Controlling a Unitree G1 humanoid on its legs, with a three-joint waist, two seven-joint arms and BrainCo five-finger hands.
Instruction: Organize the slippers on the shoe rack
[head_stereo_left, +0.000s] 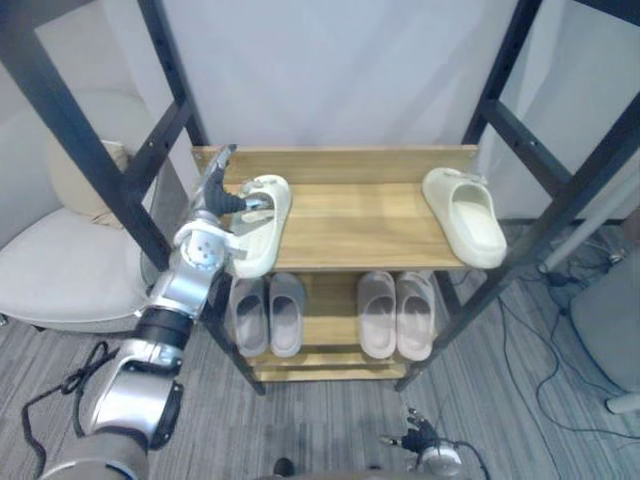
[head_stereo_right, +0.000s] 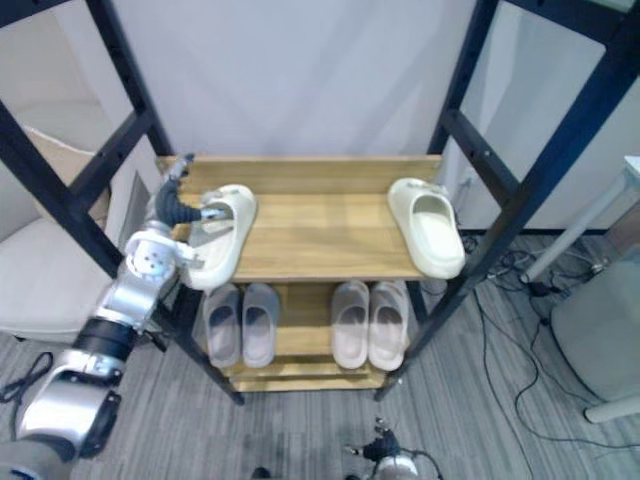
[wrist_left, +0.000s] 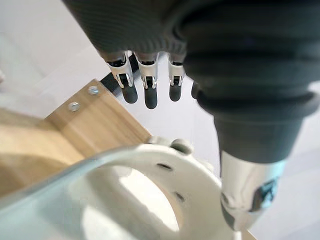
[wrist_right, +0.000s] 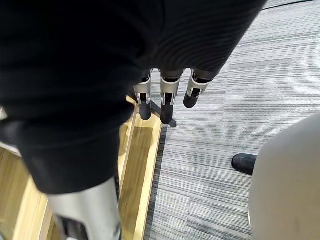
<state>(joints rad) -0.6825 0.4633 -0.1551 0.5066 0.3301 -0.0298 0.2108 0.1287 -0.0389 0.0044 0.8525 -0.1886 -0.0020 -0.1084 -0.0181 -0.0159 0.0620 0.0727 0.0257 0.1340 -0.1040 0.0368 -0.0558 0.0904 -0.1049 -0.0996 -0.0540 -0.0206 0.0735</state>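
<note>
Two cream slippers on top shelf of shoe rack (head_stereo_left: 350, 160), well apart.
- Left slipper (head_stereo_left: 265, 225): left end, near end at front edge.
- Right slipper (head_stereo_left: 465, 215): right end.
- Grey slippers (head_stereo_left: 268, 315): lined up on lower shelf.

Left hand (head_stereo_left: 222, 198) at left slipper's strap (wrist_left: 165, 167). Fingers (wrist_left: 150, 95) straight, clear of strap. Thumb (wrist_left: 247, 200) just beside it. Nothing gripped.

Right hand (head_stereo_left: 424, 437) hangs low near floor, fingers relaxed, empty.

Judgement: moulded foam, so light, springy, not fragile, likely slides on wood. Best hold: pinch across strap arch, thumb inside.
</note>
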